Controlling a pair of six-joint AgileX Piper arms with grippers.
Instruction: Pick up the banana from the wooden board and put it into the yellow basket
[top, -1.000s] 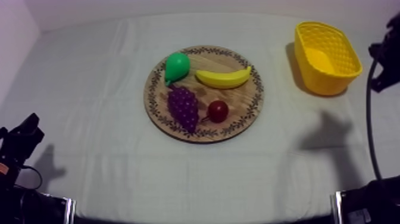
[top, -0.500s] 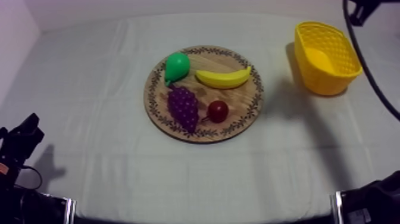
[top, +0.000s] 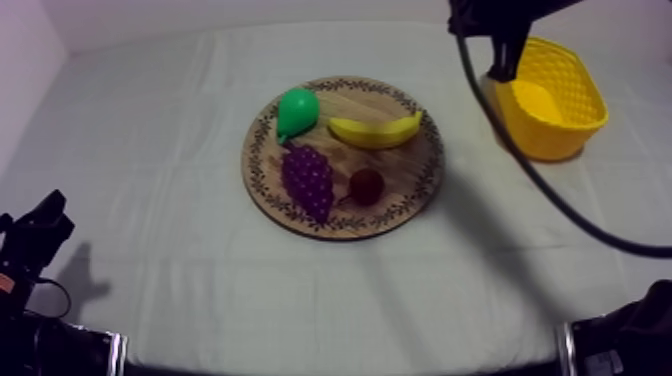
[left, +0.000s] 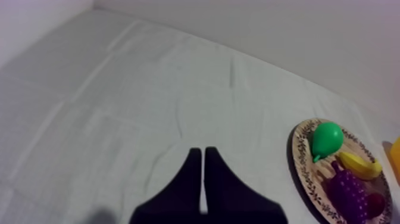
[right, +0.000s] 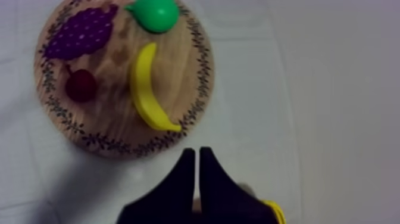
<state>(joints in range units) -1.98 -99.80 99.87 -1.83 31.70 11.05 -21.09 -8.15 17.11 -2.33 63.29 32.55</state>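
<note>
The yellow banana (top: 376, 131) lies on the far right part of the round wooden board (top: 404, 172), beside a green pear (top: 297, 112), purple grapes (top: 308, 180) and a small red fruit (top: 366, 186). The yellow basket (top: 548, 95) stands at the back right. My right gripper (top: 500, 66) hangs between board and basket, by the basket's left rim. In the right wrist view its fingers (right: 197, 158) lie together as a narrow wedge, just off the board's rim near the banana (right: 146, 89). My left gripper (top: 40, 225) rests low at the left, its fingers (left: 203, 161) shut on nothing.
The right arm comes in from the upper right, and its shadow falls over the board's right side and the cloth in front of it. In the left wrist view the board (left: 299, 156) with the pear (left: 327, 139) lies well off to one side across bare cloth.
The right arm has swung from the far right edge, past the basket, leftward to the gap between basket and board. The left arm and the fruit have not moved.
</note>
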